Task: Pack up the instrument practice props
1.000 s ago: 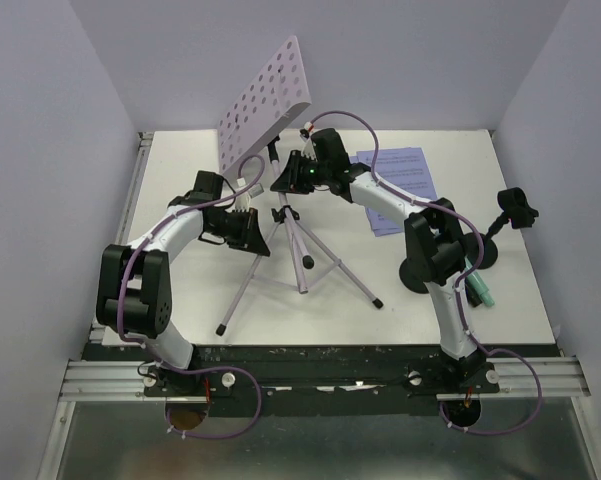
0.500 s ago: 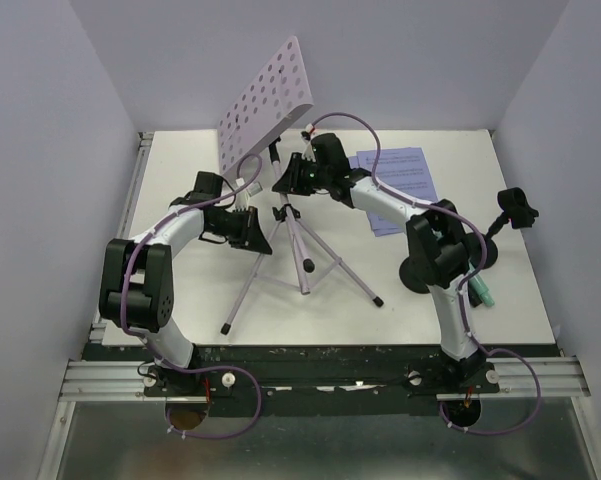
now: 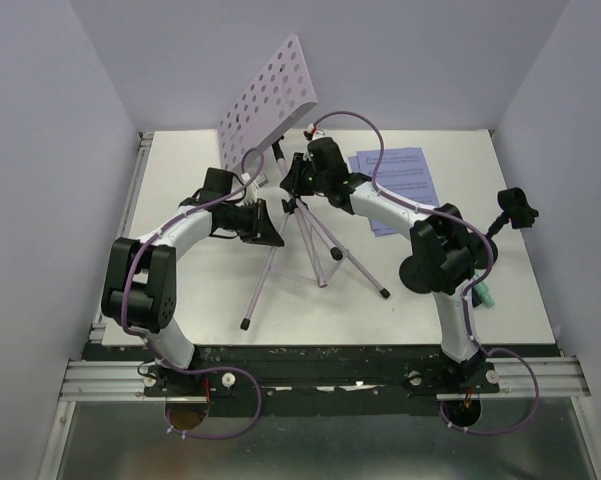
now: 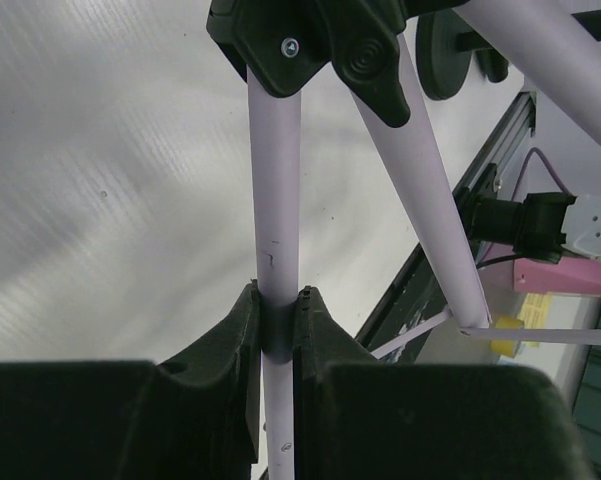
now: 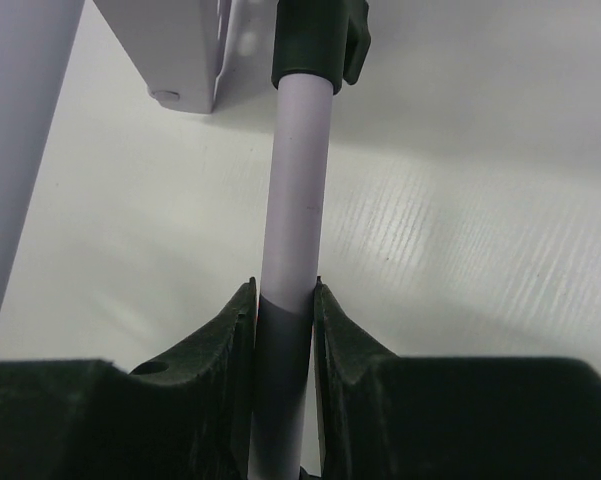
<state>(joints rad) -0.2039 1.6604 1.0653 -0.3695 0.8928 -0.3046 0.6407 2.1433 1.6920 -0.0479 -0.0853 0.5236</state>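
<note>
Left gripper [image 4: 277,305] pinches one silver tripod leg [image 4: 275,190], the black hub [image 4: 310,45] just ahead of its fingers. Right gripper [image 5: 285,300] pinches the centre pole [image 5: 300,170] just short of a black collar [image 5: 315,45]. The lilac perforated plate [image 3: 268,100] tilts above it. Sheet-music pages [image 3: 395,180] lie flat to its right.

A robot lab: plain walls [image 3: 40,150] box in a white table [image 3: 520,290].
</note>
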